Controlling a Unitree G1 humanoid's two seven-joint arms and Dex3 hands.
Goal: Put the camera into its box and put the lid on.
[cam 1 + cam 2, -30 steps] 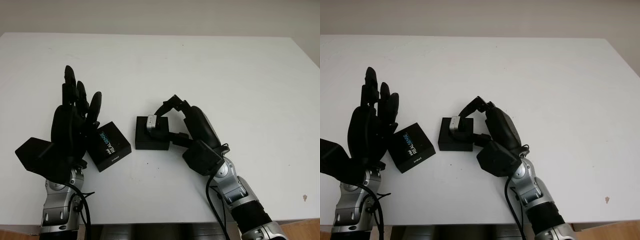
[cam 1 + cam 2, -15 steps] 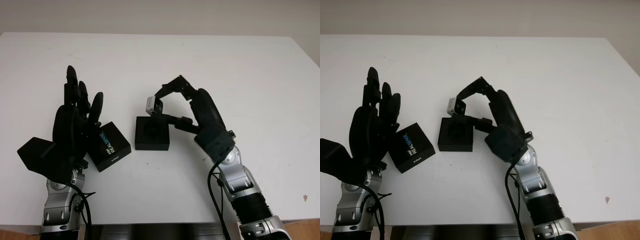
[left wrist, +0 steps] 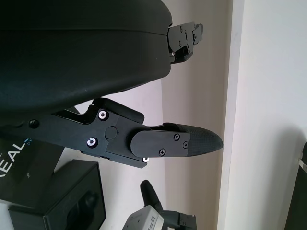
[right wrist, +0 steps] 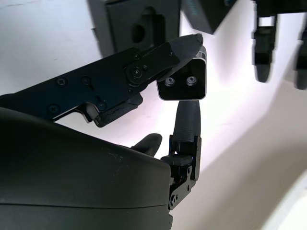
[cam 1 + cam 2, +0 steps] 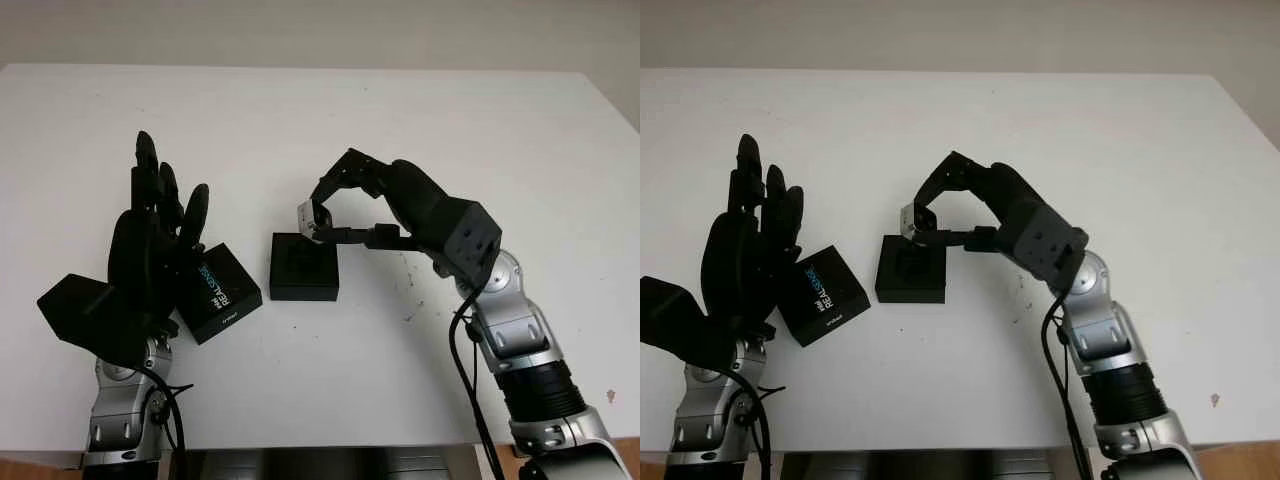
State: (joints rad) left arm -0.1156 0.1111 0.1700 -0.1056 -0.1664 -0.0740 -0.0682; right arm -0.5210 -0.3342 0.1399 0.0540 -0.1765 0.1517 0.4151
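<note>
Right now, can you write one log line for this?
right hand: holding camera above box | left hand: open, beside lid | box: open

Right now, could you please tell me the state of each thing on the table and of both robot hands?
camera: held above the box, not in it.
box: open, empty.
lid: off, lying beside the box.
right robot hand: shut on the camera.
left robot hand: open, raised beside the lid.

Black shelled right hand [image 5: 400, 205], screwed black fingers [image 4: 144, 67], silver ribbed forearms, black cables, black left hand [image 5: 150, 260]
</note>
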